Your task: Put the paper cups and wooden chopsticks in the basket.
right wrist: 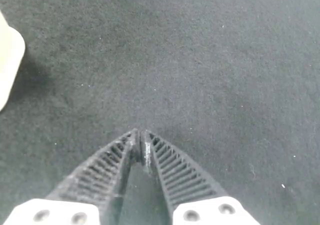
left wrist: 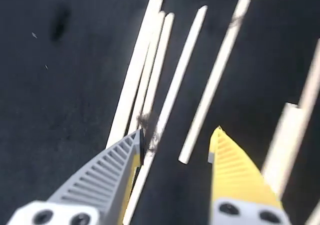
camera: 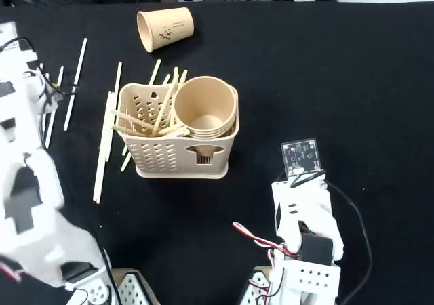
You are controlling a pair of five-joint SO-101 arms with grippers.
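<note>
One paper cup (camera: 165, 28) lies on its side, mouth pointing leftward

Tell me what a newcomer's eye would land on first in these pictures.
First, the beige basket in the middle of the table, holding stacked paper cups and a bunch of wooden chopsticks. Next, a tipped paper cup lying on its side beyond the basket. Loose chopsticks are strewn on the black cloth beside the basket, and the left hand is open just above some of them.
</note>
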